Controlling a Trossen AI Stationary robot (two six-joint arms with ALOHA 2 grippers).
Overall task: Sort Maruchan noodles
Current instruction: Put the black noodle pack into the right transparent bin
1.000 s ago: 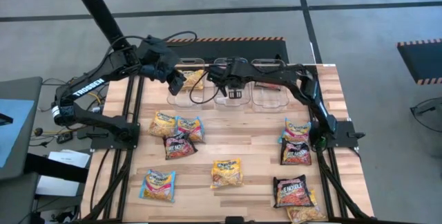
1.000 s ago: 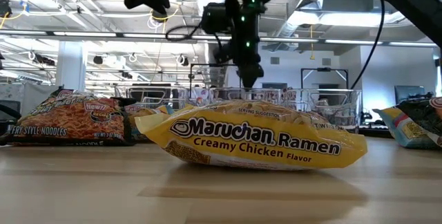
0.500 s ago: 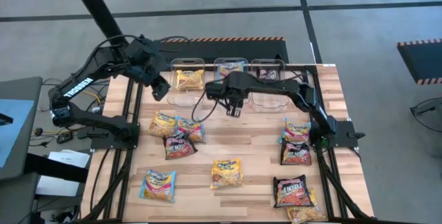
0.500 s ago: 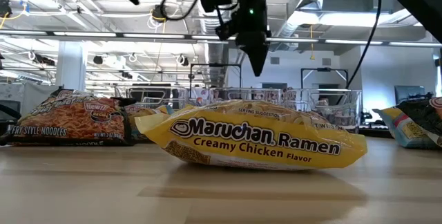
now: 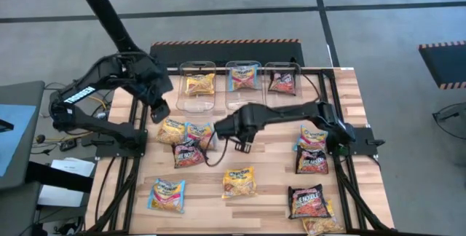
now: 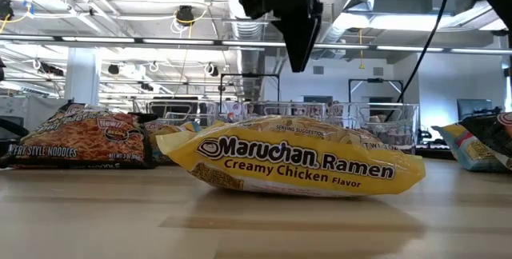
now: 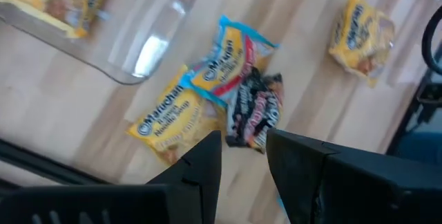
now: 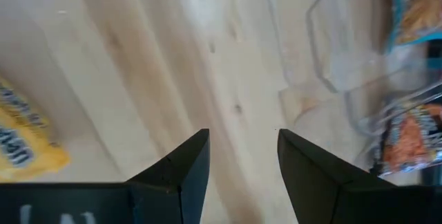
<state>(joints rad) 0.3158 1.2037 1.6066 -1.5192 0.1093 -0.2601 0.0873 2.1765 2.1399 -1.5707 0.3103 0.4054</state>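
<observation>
Three clear bins [image 5: 238, 90] are set in a row along the far edge of the wooden bench [image 5: 269, 156]. A yellow packet [image 5: 199, 84] is seen in the left bin, a blue packet [image 5: 244, 79] in the middle bin and a dark packet [image 5: 282, 83] in the right bin; their print cannot be read from above.

The left gripper [image 5: 159, 112] is held above the bench's left edge, just beside a cluster of three packets [image 5: 186, 140]. In the left wrist view its fingers [image 7: 200, 162] are seen apart with nothing between them, and the cluster is shown as one yellow, one blue and one dark packet overlapping.

The right gripper [image 5: 245, 145] is held over the middle of the bench, its arm partly covering the blue packet of the cluster. Its fingers [image 8: 181, 172] stand apart over bare wood and are empty.

The Creamy Chicken packet [image 6: 292, 163] lies flat near the front edge, in the middle. A blue packet [image 5: 167, 194] lies toward the front left corner. Stacked packets [image 5: 313, 148] lie by the right edge, the lower ones partly hidden. At the front right corner a dark packet [image 5: 306, 200] overlaps a yellow one [image 5: 321, 225] that is cut off by the picture's border.

In the low view both grippers' dark tips are shown; the left gripper is cut off at the top.
</observation>
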